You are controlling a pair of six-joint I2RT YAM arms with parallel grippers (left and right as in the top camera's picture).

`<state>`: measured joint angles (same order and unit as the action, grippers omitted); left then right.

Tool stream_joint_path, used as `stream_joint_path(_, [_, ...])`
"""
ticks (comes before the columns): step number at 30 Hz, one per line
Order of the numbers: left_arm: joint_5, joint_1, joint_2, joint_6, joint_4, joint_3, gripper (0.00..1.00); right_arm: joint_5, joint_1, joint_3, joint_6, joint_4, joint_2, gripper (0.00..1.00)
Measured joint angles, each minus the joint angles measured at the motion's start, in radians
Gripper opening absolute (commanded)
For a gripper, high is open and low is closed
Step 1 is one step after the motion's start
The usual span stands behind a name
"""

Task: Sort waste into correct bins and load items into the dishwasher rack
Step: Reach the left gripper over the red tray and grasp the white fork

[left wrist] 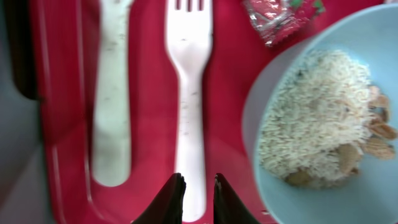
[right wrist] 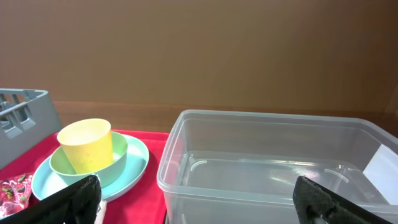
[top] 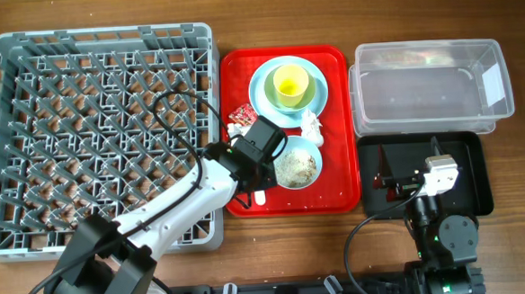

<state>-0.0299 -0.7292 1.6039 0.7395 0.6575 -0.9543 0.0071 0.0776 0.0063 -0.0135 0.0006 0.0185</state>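
My left gripper (left wrist: 198,186) is low over the red tray, its jaws closed in on the handle end of the white fork (left wrist: 189,93). The white spoon (left wrist: 112,112) lies parallel just left of it. On the right is the pale blue bowl (left wrist: 267,106) with rice scraps (left wrist: 317,118), and the red wrapper (left wrist: 273,18) lies beyond it. A yellow-green cup (top: 290,82) stands in a green bowl on the blue plate (top: 263,79), with the white tissue (top: 312,122) beside them. My right gripper (right wrist: 199,205) hangs wide open over the black tray (top: 475,167), facing the clear tub (right wrist: 186,180).
The grey dishwasher rack (top: 5,52) fills the table's left side, touching the red tray (top: 336,170). The clear tub (top: 503,89) stands at the back right with the black tray in front of it. My left arm reaches across the rack's near right corner.
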Motion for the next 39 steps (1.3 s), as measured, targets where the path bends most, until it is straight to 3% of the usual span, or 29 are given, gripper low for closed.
stream_joint_path(20, [-0.13,-0.09,0.077,0.0,-0.084,0.002,0.16,0.0,0.0,0.0,0.0,0.0,0.0,1.0])
stream_joint_path(31, [-0.245,-0.09,0.079,0.0,-0.09,0.002,0.21,0.0,0.0,0.0,0.0,0.0,0.0,1.0])
stream_joint_path(34, [-0.253,-0.09,0.095,0.0,-0.105,0.002,0.33,0.0,0.0,0.0,0.0,0.0,0.0,1.0])
stream_joint_path(39, [-0.278,-0.09,0.163,0.003,-0.135,0.002,0.31,0.0,0.0,0.0,0.0,0.0,0.0,1.0])
